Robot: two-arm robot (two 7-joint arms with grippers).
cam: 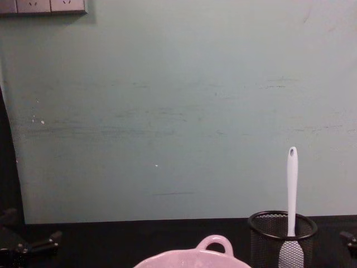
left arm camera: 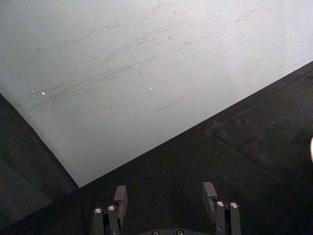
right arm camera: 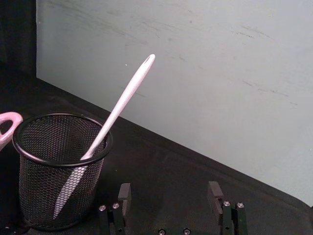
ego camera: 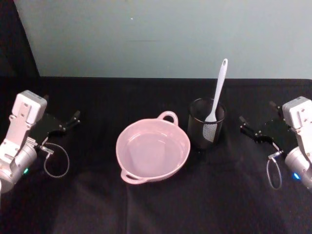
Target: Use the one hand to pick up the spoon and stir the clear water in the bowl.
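The pale pink bowl (ego camera: 131, 139) sits mid-table with clear water in it; its loop handle (cam: 215, 240) faces the back wall. The white spoon (ego camera: 219, 87) stands blade-down in a black wire-mesh cup (ego camera: 206, 130) just right of the bowl, its handle leaning up and back. The spoon (right arm camera: 124, 98) and the cup (right arm camera: 58, 171) lie ahead of my right gripper (right arm camera: 169, 193), which is open and empty. In the head view the right gripper (ego camera: 243, 124) hovers right of the cup. My left gripper (ego camera: 75, 117) rests far left of the bowl, open and empty (left arm camera: 165, 196).
A black cloth (ego camera: 156, 209) covers the table and a pale green wall (cam: 178, 111) rises behind it. Grey cable loops hang beside each wrist. The bowl and the cup nearly touch.
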